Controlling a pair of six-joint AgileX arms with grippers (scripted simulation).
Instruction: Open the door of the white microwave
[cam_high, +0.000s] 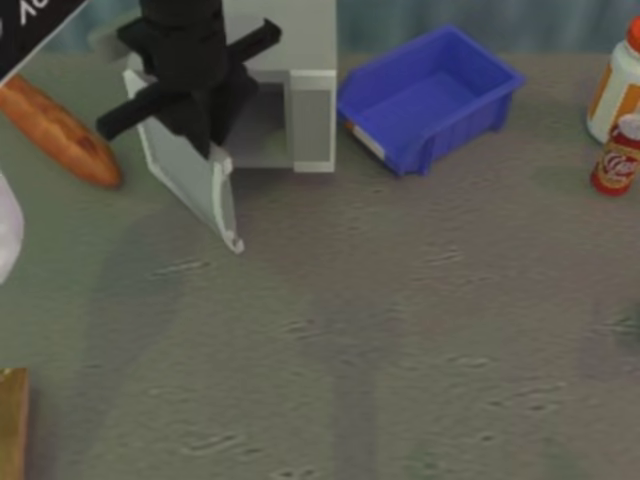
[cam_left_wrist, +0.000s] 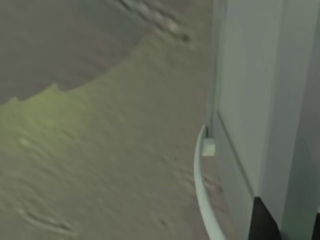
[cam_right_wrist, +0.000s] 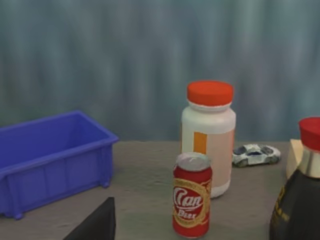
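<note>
Currently the left gripper (cam_high: 185, 100) hangs over the swung-out white-framed grey-windowed door (cam_high: 185, 175) of the boxy white microwave (cam_high: 290, 90) at the table's far left, apparently to pull it wider; finger state indeterminable.

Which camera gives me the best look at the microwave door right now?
The top view: it shows the door swung well out from the white microwave, with the left gripper over its upper edge. The left wrist view shows only part of the door panel and its curved handle up close. The right wrist view does not show it.
</note>
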